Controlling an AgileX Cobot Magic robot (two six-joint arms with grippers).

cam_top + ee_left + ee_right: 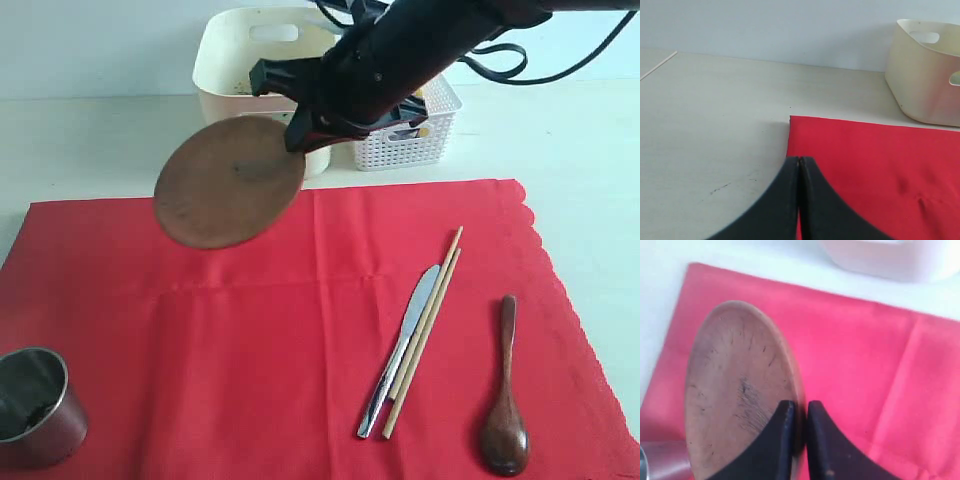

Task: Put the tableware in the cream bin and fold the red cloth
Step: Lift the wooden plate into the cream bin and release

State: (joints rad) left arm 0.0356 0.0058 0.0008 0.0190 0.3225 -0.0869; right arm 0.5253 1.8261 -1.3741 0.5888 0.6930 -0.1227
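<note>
My right gripper is shut on the rim of the round brown plate, holding it tilted in the air over the far left part of the red cloth. Just behind it stands the cream bin. On the cloth lie the silver knife, the wooden chopsticks and the dark wooden spoon. The steel cup stands at the cloth's near left corner. My left gripper is shut and empty over the cloth's edge.
A white lattice basket with items inside stands right of the cream bin, partly hidden by the right arm. The pale table surrounds the cloth.
</note>
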